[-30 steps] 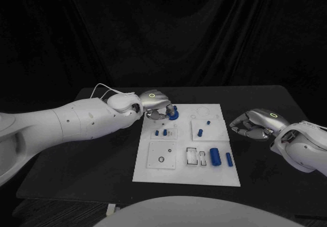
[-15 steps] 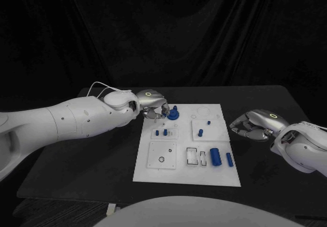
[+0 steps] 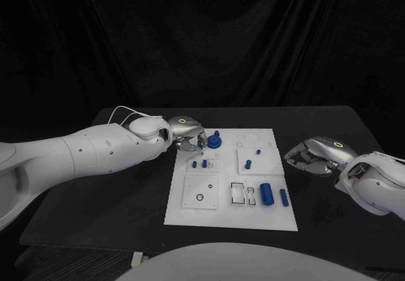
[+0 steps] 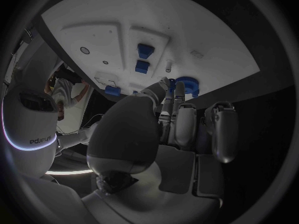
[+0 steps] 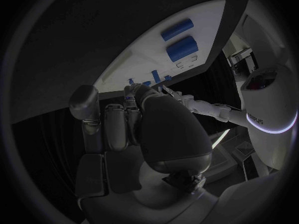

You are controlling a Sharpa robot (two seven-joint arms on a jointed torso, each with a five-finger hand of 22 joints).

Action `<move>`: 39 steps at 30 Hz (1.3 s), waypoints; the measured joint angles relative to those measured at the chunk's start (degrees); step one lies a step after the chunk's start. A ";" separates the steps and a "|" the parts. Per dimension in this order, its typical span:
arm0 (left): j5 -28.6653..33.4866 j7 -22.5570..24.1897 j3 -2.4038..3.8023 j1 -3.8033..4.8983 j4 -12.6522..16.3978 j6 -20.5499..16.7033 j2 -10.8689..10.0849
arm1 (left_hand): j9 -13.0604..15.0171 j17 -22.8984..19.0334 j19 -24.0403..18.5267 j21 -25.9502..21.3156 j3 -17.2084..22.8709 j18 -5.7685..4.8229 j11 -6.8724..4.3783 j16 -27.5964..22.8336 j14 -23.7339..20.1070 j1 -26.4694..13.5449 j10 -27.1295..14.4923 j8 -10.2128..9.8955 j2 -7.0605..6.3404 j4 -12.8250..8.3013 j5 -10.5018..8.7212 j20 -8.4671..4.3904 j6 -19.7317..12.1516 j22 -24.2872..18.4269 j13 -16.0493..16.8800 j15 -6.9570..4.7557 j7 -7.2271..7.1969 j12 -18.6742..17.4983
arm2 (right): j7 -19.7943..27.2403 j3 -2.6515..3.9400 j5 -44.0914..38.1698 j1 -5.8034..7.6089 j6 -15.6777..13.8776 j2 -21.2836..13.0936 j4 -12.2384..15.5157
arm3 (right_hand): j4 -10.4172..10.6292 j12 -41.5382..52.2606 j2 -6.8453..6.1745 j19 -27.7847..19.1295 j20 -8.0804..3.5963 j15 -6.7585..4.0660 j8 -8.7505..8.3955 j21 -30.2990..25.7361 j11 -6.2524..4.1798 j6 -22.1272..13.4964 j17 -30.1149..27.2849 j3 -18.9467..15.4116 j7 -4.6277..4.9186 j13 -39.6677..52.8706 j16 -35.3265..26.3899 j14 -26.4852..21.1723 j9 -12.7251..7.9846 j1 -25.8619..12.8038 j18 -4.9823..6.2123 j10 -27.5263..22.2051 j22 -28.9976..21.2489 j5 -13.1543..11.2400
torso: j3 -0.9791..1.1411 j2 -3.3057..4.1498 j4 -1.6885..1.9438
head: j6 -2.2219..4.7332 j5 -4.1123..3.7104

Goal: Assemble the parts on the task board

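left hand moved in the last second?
Yes. The left hand has drawn back toward the task board's left edge, away from the blue gear part it covered a second ago. The gear now stands uncovered beside the fingers.

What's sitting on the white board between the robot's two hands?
In the head view, between the left hand and right hand, the task board carries a blue knob and small blue pegs.

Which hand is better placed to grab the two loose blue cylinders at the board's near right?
Right. The right hand rests beside the task board's right edge, nearer the cylinders; the left hand is at the far left corner.
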 measured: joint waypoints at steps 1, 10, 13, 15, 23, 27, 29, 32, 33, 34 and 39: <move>0.01 -0.02 0.00 -0.03 -0.09 -0.07 0.06 | 0.00 -0.03 0.00 -0.12 0.00 -0.01 0.00 0.00 0.00 0.00 0.00 0.00 0.00 0.00 0.00 0.00 0.00 0.00 0.00 0.00 0.00 0.00 | 0.00 0.00 0.00 0.00 0.00 0.00 -0.01 | 0.00 0.00 0.00 0.00 0.00 0.00 0.00 0.00 0.00 0.00 0.00 0.00 0.00 0.00 0.00 0.00 0.00 0.00 0.00 0.00 0.00 0.00 | 0.00 0.00 0.01 | 0.00 -0.02; 0.08 -0.07 0.01 -0.66 -1.12 -0.49 0.69 | -0.15 -0.51 -0.11 -0.56 0.00 -0.01 0.00 -0.23 -0.20 0.00 0.00 0.00 0.00 0.00 0.00 -0.11 -0.01 0.00 -0.09 -0.20 -0.01 -0.23 | 0.00 0.00 0.00 -0.03 -0.03 0.00 -0.06 | 0.00 0.01 0.00 0.01 0.01 0.00 0.00 0.00 0.00 0.00 0.00 0.00 0.00 0.00 0.00 0.00 -0.01 0.00 0.00 0.00 -0.01 0.00 | 0.01 0.03 -0.08 | 0.00 0.25; 0.09 -0.08 0.01 -0.95 -1.26 -0.51 0.82 | -0.19 -0.63 -0.21 -0.56 0.00 0.00 0.00 -0.23 -0.20 0.00 0.00 0.00 0.00 0.00 0.00 -0.21 -0.01 0.00 -0.09 -0.20 -0.01 -0.23 | 0.00 0.00 0.00 -0.04 -0.05 -0.02 -0.08 | 0.00 0.01 0.00 0.01 0.01 0.00 0.00 0.00 0.00 0.00 0.00 0.00 0.00 0.00 0.00 0.00 -0.01 0.00 0.00 0.00 -0.01 0.00 | 0.04 0.03 -0.09 | 0.00 0.17; 0.10 -0.08 -0.01 -1.07 -1.28 -0.51 0.87 | -0.22 -0.66 -0.21 -0.56 0.16 0.00 0.00 -0.23 -0.19 0.00 0.00 -0.01 0.00 0.15 0.00 -0.21 -0.02 0.00 -0.09 -0.20 -0.02 -0.23 | 0.00 0.00 0.00 -0.04 -0.05 -0.02 -0.10 | 0.00 0.01 0.00 0.01 0.01 0.00 0.00 0.00 0.00 0.00 0.00 0.00 0.00 0.00 0.00 0.00 -0.01 0.00 0.00 0.00 -0.01 0.00 | 0.07 0.03 -0.09 | 0.00 0.13; 0.12 -0.09 -0.01 -1.31 -1.08 -0.42 1.04 | -0.24 -0.87 -0.21 -0.56 0.16 0.00 0.00 -0.45 -0.40 0.00 0.00 -0.01 0.00 0.15 0.00 -0.20 -0.03 0.00 -0.11 0.01 -0.02 -0.23 | 0.00 0.00 0.00 -0.05 -0.07 0.02 -0.19 | 0.00 0.02 0.00 0.01 0.01 0.00 0.00 0.00 0.00 0.00 0.00 0.00 0.00 0.00 0.00 0.00 -0.01 0.00 0.00 0.00 -0.02 0.00 | 0.13 0.02 -0.16 | 0.00 0.23; 0.13 -0.11 0.00 -1.35 -1.00 -0.33 1.06 | -0.31 -1.04 -0.20 -0.85 -0.01 -0.01 0.00 -0.45 -0.40 0.00 0.00 -0.01 0.00 0.31 0.00 -0.20 -0.03 0.00 -0.15 0.01 -0.03 -0.23 | 0.00 0.00 0.00 -0.05 -0.08 0.05 -0.20 | 0.00 0.02 0.00 0.02 0.02 0.00 0.00 0.00 0.00 0.00 0.00 0.00 0.00 0.00 0.00 0.00 -0.01 0.00 0.00 0.00 -0.02 0.00 | 0.13 0.02 -0.16 | 0.00 0.23; 0.13 -0.12 0.00 -1.36 -0.99 -0.28 1.07 | -0.31 -1.14 -0.42 -0.85 -0.01 -0.01 0.00 -0.45 -0.40 0.00 0.00 -0.01 0.00 0.31 0.00 0.01 -0.03 0.00 -0.15 0.01 -0.03 -0.23 | 0.00 0.00 0.00 -0.05 -0.08 0.05 -0.22 | 0.00 0.02 0.00 0.02 0.02 0.00 0.00 0.00 0.00 0.00 0.00 0.00 0.00 0.00 0.00 0.00 -0.01 0.00 0.00 0.00 -0.02 0.00 | 0.12 0.02 -0.14 | 0.00 0.21; 0.14 -0.15 0.00 -1.40 -0.98 -0.16 1.08 | -0.30 -1.32 -0.42 -0.85 -0.01 -0.01 0.00 -0.68 -0.60 0.00 0.00 -0.01 0.00 0.31 0.00 0.01 -0.03 0.00 -0.16 -0.20 -0.03 -0.45 | 0.00 0.00 0.00 -0.05 -0.08 0.05 -0.25 | 0.00 0.02 0.00 0.02 0.02 0.00 0.00 0.00 0.00 0.00 0.00 0.00 0.00 0.00 0.00 0.00 -0.01 0.00 0.00 0.00 -0.02 0.00 | 0.12 0.00 -0.09 | 0.00 0.10; 0.14 -0.16 0.00 -1.41 -1.01 -0.13 1.10 | -0.30 -1.32 -0.42 -0.85 -0.01 -0.01 0.01 -0.68 -0.60 0.00 0.00 -0.01 0.00 0.31 0.00 0.01 -0.03 0.00 -0.20 -0.19 -0.03 -0.45 | 0.00 0.00 0.00 -0.05 -0.08 0.06 -0.25 | 0.00 0.03 0.00 0.02 0.02 0.00 0.00 0.00 0.00 0.00 0.00 0.00 0.00 0.00 0.01 0.00 -0.02 0.00 -0.01 0.00 -0.03 0.00 | 0.12 -0.01 -0.09 | 0.00 0.09; 0.14 -0.17 0.00 -1.41 -1.08 -0.08 1.13 | -0.30 -1.32 -0.42 -0.85 -0.01 0.00 0.01 -0.68 -0.60 0.00 0.00 -0.01 0.00 0.31 0.00 0.01 -0.03 0.00 -0.22 -0.19 -0.03 -0.45 | 0.00 0.00 0.00 -0.05 -0.08 0.06 -0.25 | 0.00 0.03 0.00 0.02 0.02 0.00 0.00 0.00 0.00 0.00 0.00 0.00 0.00 0.00 0.01 0.00 -0.01 0.00 0.00 0.00 -0.03 0.00 | 0.12 -0.01 -0.09 | 0.00 0.08; 0.15 -0.24 0.00 -1.49 -1.55 0.39 1.40 | -0.30 -1.68 -0.63 -1.11 -0.01 0.00 0.00 -0.68 -0.81 0.00 0.00 -0.01 0.00 0.31 0.00 -0.20 -0.03 0.00 -0.22 0.01 -0.03 -0.45 | 0.00 0.00 0.00 -0.06 -0.08 0.07 -0.25 | -0.16 -0.20 -0.22 0.03 0.03 0.00 0.00 -0.21 0.00 0.00 0.00 0.16 0.00 -1.45 -0.35 0.00 -0.02 0.21 0.00 0.00 -0.03 0.00 | 0.12 -0.03 -0.09 | 0.00 -0.02</move>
